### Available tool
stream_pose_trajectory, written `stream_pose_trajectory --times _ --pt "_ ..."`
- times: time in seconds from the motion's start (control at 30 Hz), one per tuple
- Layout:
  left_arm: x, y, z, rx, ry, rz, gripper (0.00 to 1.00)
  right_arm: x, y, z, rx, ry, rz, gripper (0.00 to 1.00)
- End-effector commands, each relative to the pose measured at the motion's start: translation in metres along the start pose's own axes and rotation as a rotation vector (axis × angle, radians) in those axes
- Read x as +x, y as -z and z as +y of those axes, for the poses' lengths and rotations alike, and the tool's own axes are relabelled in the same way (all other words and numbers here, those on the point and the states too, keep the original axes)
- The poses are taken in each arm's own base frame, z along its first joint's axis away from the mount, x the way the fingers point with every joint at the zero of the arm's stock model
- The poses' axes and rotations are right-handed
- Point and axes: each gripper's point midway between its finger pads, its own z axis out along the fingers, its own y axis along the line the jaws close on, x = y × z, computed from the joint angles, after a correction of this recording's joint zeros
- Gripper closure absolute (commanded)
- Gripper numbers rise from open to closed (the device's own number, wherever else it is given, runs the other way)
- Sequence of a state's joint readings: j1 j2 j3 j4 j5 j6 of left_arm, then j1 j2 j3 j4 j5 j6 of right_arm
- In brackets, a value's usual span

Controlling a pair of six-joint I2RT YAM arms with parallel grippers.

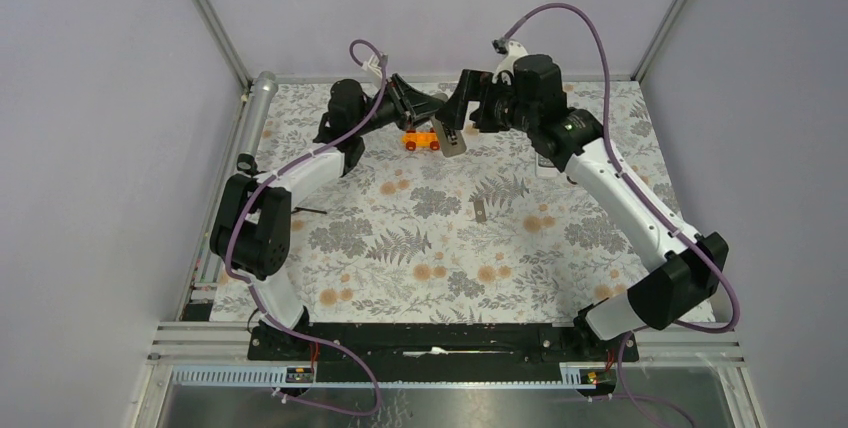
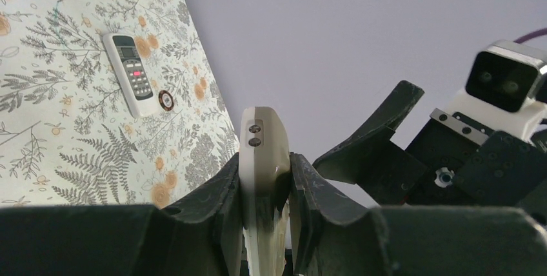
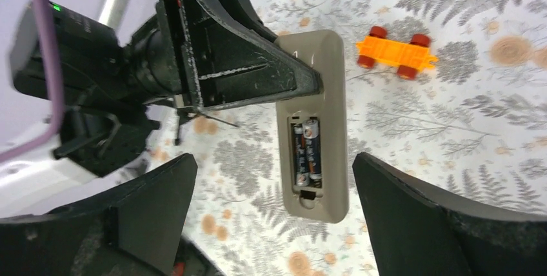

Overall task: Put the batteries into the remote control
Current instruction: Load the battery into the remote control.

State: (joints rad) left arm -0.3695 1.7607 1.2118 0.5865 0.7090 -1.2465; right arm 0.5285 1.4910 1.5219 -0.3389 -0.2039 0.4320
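At the far middle of the table the left gripper (image 2: pixel 264 192) is clamped narrow on the edges of the remote control (image 3: pixel 322 69), holding it off the patterned cloth. An orange toy car (image 1: pixel 421 140) lies just left of it. The remote's back compartment is open, with both batteries (image 3: pixel 308 153) side by side inside. The right gripper (image 3: pixel 274 179) is spread wide, one finger either side of the remote, touching nothing.

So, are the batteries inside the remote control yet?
Nearly! Both batteries already sit in the open slot on the back of the remote control. The left hand grips the remote. The right hand is open and holds nothing. No cover is on the slot yet.
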Motion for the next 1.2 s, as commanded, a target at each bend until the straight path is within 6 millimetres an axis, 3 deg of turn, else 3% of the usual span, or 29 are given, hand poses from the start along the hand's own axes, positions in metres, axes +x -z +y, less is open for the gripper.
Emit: stream_pose_trajectory --times 0.0,0.17,0.23,0.37,0.47,0.53,0.63,0.7,0.77,1.0,1.17 --pt "-0.023 0.011 -0.060 0.142 -0.170 -0.077 1.00 -0.036 0.020 0.025 -0.164 -0.213 -0.062 0.01" --pt "-0.031 0.018 -0.068 0.165 -0.202 -0.104 1.00 -0.049 0.031 0.018 -0.514 -0.517 -0.078 0.00" --pt "-0.033 0.020 -0.070 0.165 -0.207 -0.110 1.00 -0.049 0.030 0.012 -0.525 -0.538 -0.070 0.00" --pt "-0.033 0.021 -0.074 0.168 -0.209 -0.114 1.00 -0.036 0.012 -0.007 -0.297 -0.399 -0.019 0.00" --pt "-0.035 0.023 -0.076 0.158 -0.226 -0.126 1.00 -0.031 0.013 -0.033 -0.001 -0.203 -0.083 0.00" --pt "-0.037 0.022 -0.070 0.121 -0.245 -0.132 1.00 -0.031 0.015 -0.062 0.165 -0.092 -0.119 0.00" --pt "-0.040 0.025 -0.067 0.094 -0.272 -0.135 1.00 -0.044 0.029 -0.134 0.448 -0.080 -0.229 0.00" --pt "-0.042 0.027 -0.066 0.077 -0.281 -0.139 1.00 -0.047 0.036 -0.156 0.482 -0.032 -0.243 0.00" --pt "-0.045 0.029 -0.068 0.060 -0.305 -0.145 1.00 -0.046 0.041 -0.163 0.462 -0.039 -0.259 0.00" --pt "-0.048 0.032 -0.070 0.032 -0.336 -0.156 1.00 -0.043 0.032 -0.118 0.146 -0.134 -0.159 0.01" --pt "-0.047 0.029 -0.075 0.059 -0.316 -0.156 1.00 -0.043 0.025 -0.036 -0.286 -0.370 -0.076 0.03"
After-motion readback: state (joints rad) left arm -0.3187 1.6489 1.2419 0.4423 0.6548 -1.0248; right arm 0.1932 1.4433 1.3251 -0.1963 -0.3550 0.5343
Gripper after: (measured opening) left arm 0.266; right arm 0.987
